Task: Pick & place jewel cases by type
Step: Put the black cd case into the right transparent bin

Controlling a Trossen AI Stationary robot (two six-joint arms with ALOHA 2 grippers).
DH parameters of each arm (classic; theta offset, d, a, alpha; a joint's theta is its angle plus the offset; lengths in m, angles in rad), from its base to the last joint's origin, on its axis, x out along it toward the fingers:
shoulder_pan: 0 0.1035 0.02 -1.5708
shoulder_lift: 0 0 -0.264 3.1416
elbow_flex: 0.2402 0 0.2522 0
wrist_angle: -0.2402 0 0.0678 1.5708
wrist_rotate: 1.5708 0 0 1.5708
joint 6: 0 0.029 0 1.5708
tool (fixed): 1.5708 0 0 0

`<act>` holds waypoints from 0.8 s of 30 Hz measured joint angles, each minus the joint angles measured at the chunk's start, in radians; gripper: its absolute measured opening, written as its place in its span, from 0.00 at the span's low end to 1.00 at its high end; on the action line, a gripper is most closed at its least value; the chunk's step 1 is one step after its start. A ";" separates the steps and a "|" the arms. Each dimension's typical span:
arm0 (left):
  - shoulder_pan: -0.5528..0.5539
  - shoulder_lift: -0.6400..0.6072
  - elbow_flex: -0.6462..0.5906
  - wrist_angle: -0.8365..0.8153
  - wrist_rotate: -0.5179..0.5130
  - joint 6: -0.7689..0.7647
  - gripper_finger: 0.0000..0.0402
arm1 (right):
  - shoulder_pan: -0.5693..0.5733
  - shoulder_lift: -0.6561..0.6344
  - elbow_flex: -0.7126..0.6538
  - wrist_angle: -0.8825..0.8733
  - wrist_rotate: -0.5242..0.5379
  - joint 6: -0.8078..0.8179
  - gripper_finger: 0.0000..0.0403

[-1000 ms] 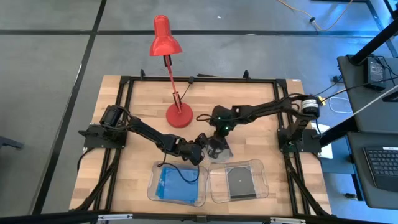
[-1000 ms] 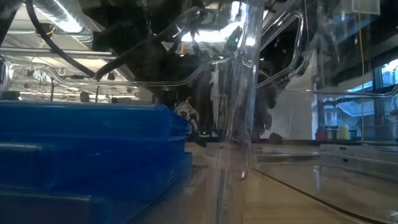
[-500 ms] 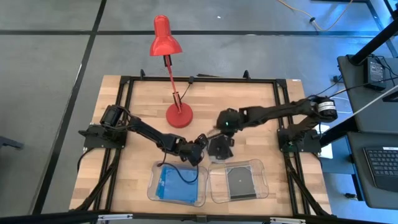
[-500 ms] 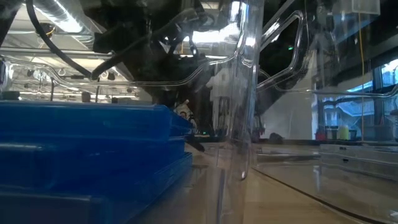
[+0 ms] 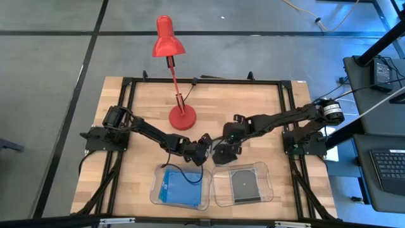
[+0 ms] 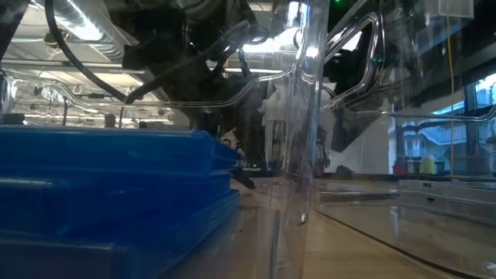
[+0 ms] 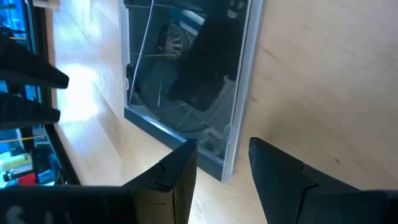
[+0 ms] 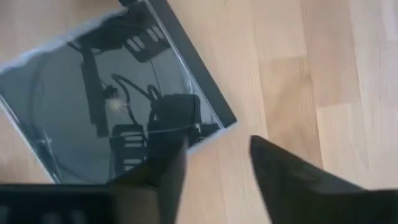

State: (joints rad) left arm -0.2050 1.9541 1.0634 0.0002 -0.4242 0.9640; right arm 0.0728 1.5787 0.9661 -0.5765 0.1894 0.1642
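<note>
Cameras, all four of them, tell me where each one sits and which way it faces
High view: above the table, facing down at a slant; shows both arms, left claw, right claw, red lamp, two trays.
Low view: table height, facing level through a clear tray wall; blue cases fill its near side.
Left wrist view: on the left arm, facing a dark jewel case past its own open fingers.
Right wrist view: on the right arm, facing a dark case.
Both wrist views appear to share that case on bare wood.
</note>
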 joint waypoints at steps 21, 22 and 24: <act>-0.009 0.001 0.000 0.000 0.035 -0.017 0.36 | 0.032 0.003 -0.210 0.134 -0.029 -0.146 0.80; -0.009 0.001 0.000 0.000 0.039 -0.018 0.36 | 0.028 0.007 -0.214 0.158 -0.061 -0.160 0.80; -0.006 0.001 0.000 0.004 0.052 -0.018 0.36 | 0.019 0.008 -0.221 0.191 -0.128 -0.178 0.80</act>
State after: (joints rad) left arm -0.2115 1.9549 1.0630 0.0046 -0.3722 0.9459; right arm 0.0914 1.5866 0.7450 -0.3850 0.0611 -0.0134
